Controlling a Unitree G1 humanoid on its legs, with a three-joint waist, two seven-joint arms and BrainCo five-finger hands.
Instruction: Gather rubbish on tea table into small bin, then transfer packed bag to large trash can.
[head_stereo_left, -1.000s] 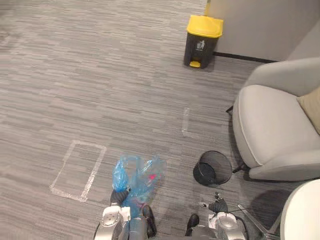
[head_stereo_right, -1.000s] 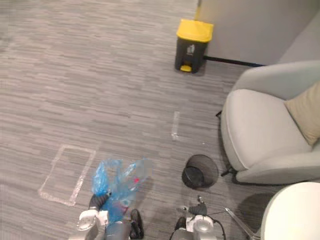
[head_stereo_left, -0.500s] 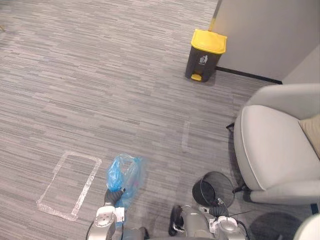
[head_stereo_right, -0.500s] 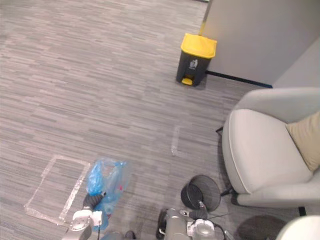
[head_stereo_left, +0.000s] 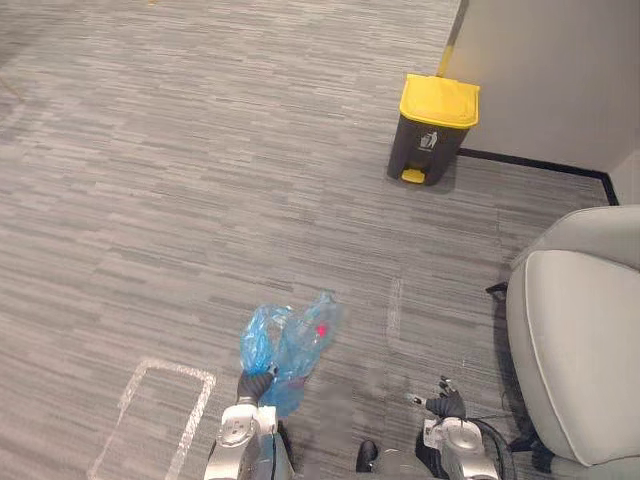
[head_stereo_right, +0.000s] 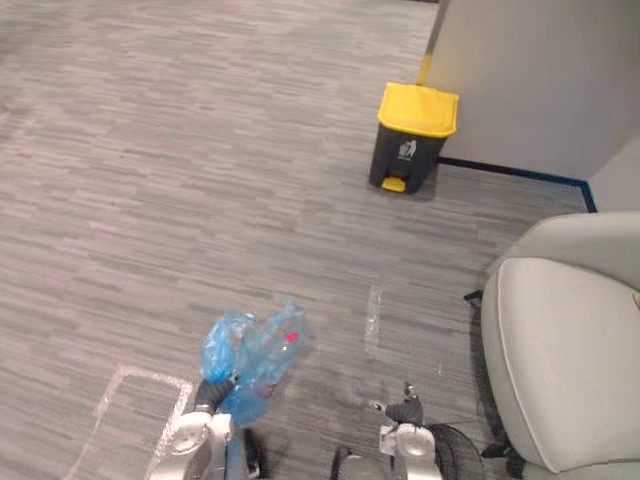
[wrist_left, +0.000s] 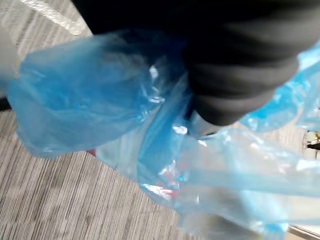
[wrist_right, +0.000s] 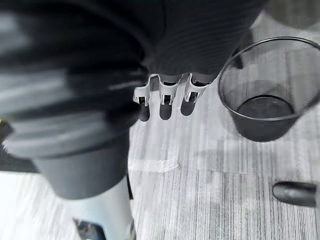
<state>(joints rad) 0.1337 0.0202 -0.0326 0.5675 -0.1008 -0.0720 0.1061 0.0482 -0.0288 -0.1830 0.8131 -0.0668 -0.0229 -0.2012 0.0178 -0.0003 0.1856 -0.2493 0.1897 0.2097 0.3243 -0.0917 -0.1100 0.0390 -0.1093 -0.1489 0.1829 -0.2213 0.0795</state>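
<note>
The blue plastic bag (head_stereo_left: 285, 345) hangs off the floor at the robot's left hand (head_stereo_left: 256, 384), bunched at its top where the hand meets it, low in the head view and a little left of centre. The plastic is thin and see-through, with something red (head_stereo_left: 320, 330) showing inside it. In the left wrist view the bag wraps round the front of the hand, so I cannot tell how the hand is closed on it.

The right hand (head_stereo_left: 445, 405) sits at about 3 o'clock from the bag, well apart, loose and holding nothing. In its wrist view the fingers (wrist_right: 167, 96) hang relaxed, near a small black mesh bin (wrist_right: 260, 130) that stands upright on the grey striped carpet (head_stereo_left: 200, 180).

A short tape strip (head_stereo_left: 395, 305) lies on the carpet at 2 o'clock from the bag, and a taped rectangle (head_stereo_left: 150, 410) at 8 o'clock. The yellow-lidded pedal bin (head_stereo_left: 435, 130) stands far off at 1 o'clock against the wall (head_stereo_left: 560, 70), lid down. A pale armchair (head_stereo_left: 575, 350) sits at 3 o'clock.
</note>
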